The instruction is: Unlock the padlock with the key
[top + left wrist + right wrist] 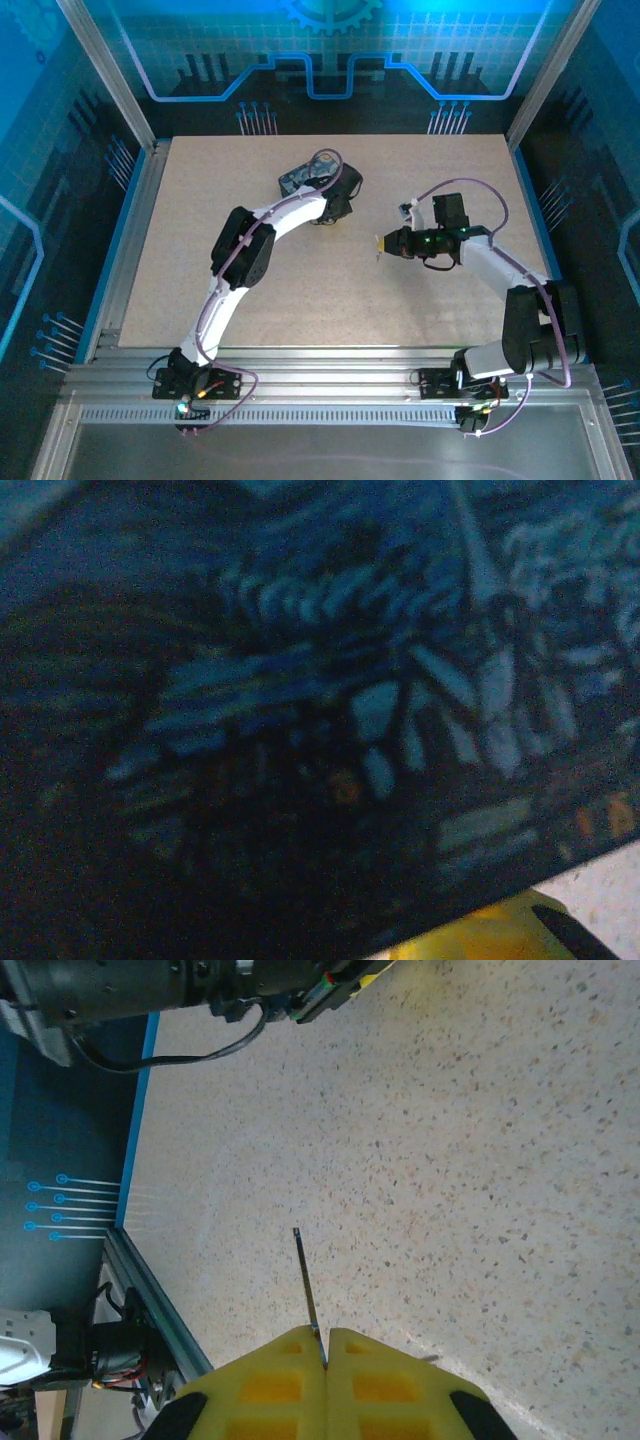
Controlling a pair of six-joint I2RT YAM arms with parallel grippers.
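- Overhead, a speckled beige table (300, 290) is seen, and a dark blue tin (297, 180) is lying on it; every place below is given from that tin.
- The left arm (240, 255) is stretched toward the tin from the near left. The left gripper (325, 200) is set against the tin's right side, with the dark wrist covering part of the tin.
- From the left wrist camera, the tin's dark blue patterned surface is seen very close and blurred. One yellow fingertip (480, 935) is caught just below it, with a sliver of table beside that.
- Whether the left gripper's fingers are spread or closed on the tin cannot be told.
- The right gripper (383, 243) is held to the right of the tin and a little nearer the viewer, well apart from it, and is pointed leftward.
- Its two yellow pads (260, 1385) are pressed together, and the key (305, 1280) is pinched in the seam between them.
- The key's thin, pale metal tip is seen edge-on, sticking straight out past the pads over bare table. Its head is hidden by the pads.
- The key is thus placed to the right of the tin, apart from it and from the left gripper.
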